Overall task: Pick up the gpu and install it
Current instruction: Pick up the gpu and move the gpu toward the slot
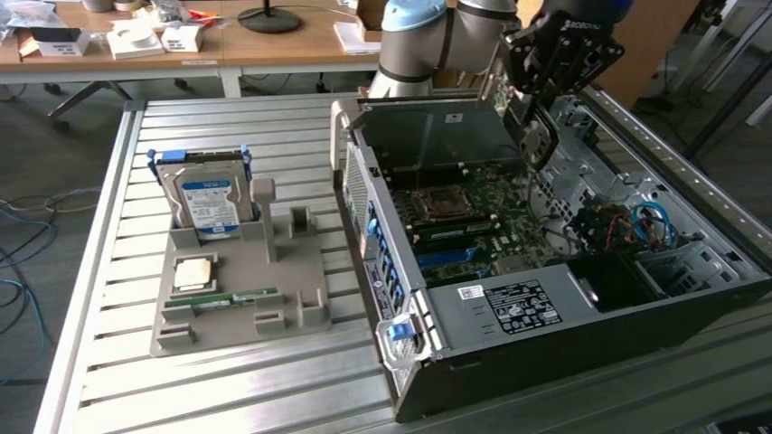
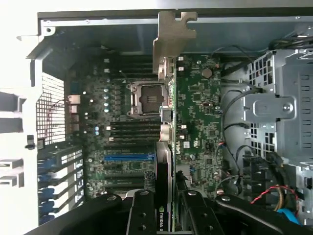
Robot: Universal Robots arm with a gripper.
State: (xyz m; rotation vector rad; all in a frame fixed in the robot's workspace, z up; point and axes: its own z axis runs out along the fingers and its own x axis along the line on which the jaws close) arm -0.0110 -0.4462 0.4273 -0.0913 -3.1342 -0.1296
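Above the open black metal computer case (image 1: 483,380), the black pincer (image 1: 534,104) pinches the thin dark gpu (image 1: 534,145) edge-on, its long axis pointing down toward the green motherboard (image 2: 200,107).

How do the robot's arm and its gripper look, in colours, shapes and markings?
The silver-grey tubular arm has rounded joints, and one of them is closed by a light blue cap. The black metal gripper is angular, with a dark blue part above it. In the wrist view its black fingers are flat bars with round screw holes.
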